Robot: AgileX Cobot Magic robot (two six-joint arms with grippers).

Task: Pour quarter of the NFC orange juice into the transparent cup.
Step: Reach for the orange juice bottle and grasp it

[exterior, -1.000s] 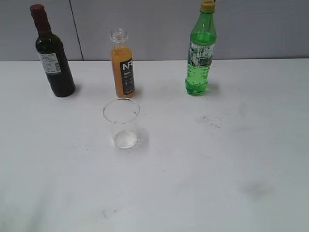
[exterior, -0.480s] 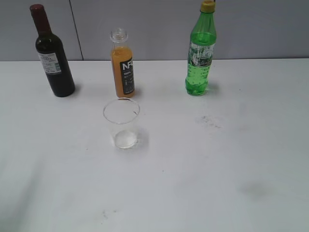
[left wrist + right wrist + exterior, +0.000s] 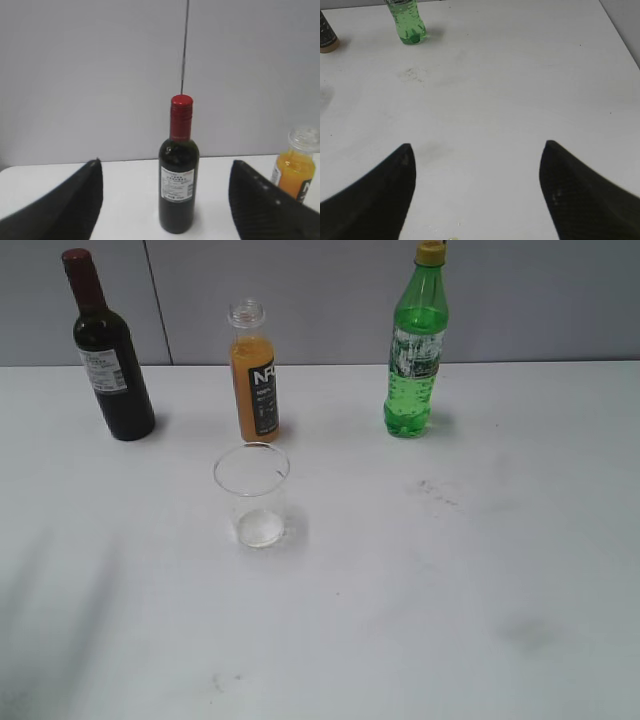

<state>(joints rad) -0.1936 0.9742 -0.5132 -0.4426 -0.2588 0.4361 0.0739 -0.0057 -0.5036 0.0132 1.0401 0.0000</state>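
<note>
Nearest the front edge of the white counter (image 3: 480, 570), both grippers were held wide apart and empty: the right gripper (image 3: 477, 192) hung over bare surface toward the right side, and the left gripper (image 3: 165, 200) faced the dark wine bottle (image 3: 178, 167) near the far left corner. Farther in, left of centre, the transparent cup (image 3: 252, 494) stood upright and looked empty. Just behind it, near the far edge, stood the NFC orange juice (image 3: 254, 373), upright and uncapped. The green soda bottle (image 3: 414, 345) stood along the far edge, right of centre.
</note>
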